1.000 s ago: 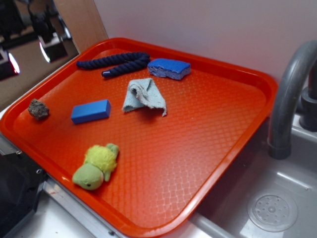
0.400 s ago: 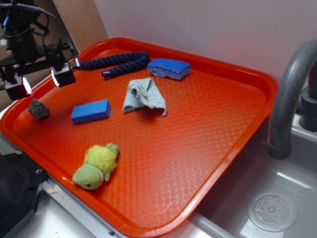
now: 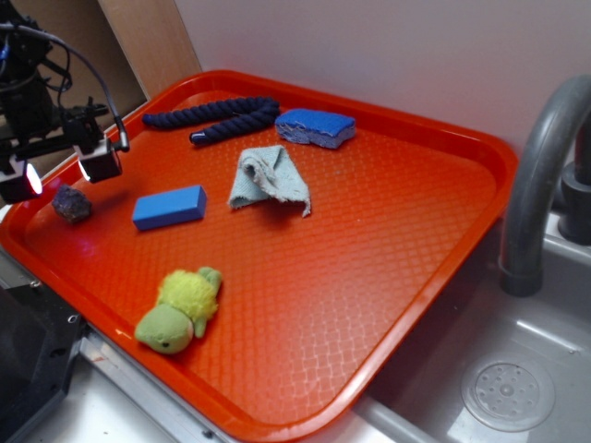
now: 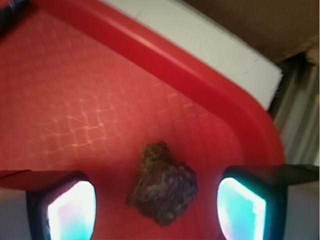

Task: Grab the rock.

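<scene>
Now: gripper (image 3: 60,172) above rock (image 3: 71,204)
Jaws spread wide, holding nothing; rock (image 4: 162,182) lies between the fingers (image 4: 70,207) on the red tray (image 3: 388,231).

**Surroundings, seen from above my jaws**

Pale, plain wall (image 3: 388,55) runs behind the whole scene, far to the side of my jaws. A brown wooden panel (image 3: 148,41) leans up just behind them. Well away across from my jaws sits a grey sink basin (image 3: 517,369) with a round perforated drain (image 3: 508,394); a grey curved faucet pipe (image 3: 540,175) rises beside it. Beyond my jaws in the wrist view: a white ledge (image 4: 210,45), then dim brown surface past it. Light is soft and even; glare speckles the textured surface beneath me.
</scene>
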